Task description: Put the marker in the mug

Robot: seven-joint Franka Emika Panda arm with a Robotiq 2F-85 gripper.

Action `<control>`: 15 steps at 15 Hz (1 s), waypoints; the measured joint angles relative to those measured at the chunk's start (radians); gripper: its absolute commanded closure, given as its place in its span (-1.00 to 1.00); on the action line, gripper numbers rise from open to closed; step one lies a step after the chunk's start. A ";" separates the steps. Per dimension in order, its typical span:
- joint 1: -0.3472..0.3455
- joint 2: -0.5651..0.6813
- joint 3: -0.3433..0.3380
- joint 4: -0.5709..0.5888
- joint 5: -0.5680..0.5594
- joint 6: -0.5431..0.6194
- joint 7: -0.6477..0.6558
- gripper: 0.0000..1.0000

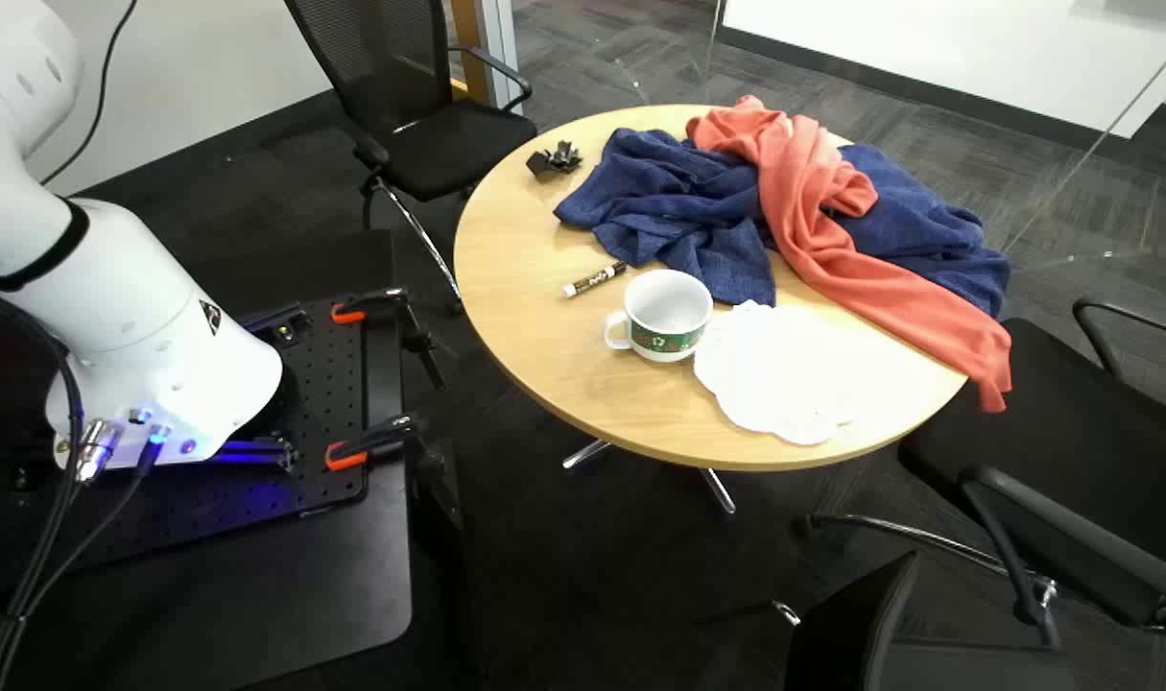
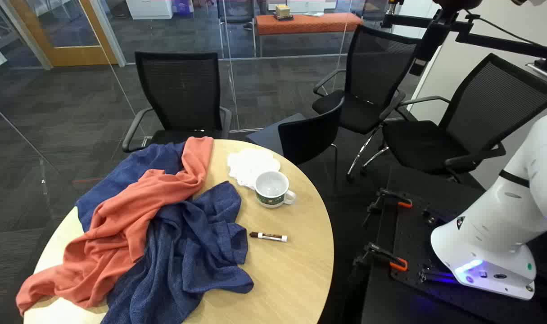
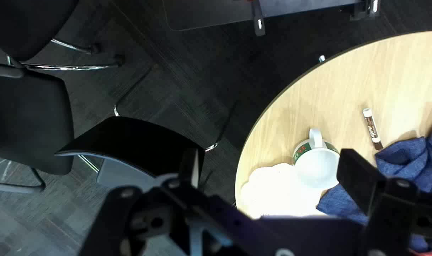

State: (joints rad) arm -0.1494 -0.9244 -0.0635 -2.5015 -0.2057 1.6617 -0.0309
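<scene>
From here the gripper (image 3: 269, 163) has its fingers spread wide, nothing held between them, and the marker (image 1: 594, 279) lies flat on the table (image 1: 517, 297), its dark end right by the blue cloth (image 1: 669, 182). I'd come down square across the barrel — nearer the white end — so no cloth gets pinched and the nearby mug (image 1: 667, 315) isn't knocked.
</scene>
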 measured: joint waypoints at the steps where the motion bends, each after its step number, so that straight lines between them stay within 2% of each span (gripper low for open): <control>1: 0.000 0.000 0.000 0.000 0.000 0.000 0.000 -1.00; 10: 0.009 0.001 0.001 -0.002 0.003 0.004 0.001 -1.00; 15: 0.088 0.030 0.027 -0.039 0.074 0.071 0.006 -1.00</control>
State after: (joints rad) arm -0.0618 -0.8945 -0.0365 -2.5406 -0.1315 1.7324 -0.0253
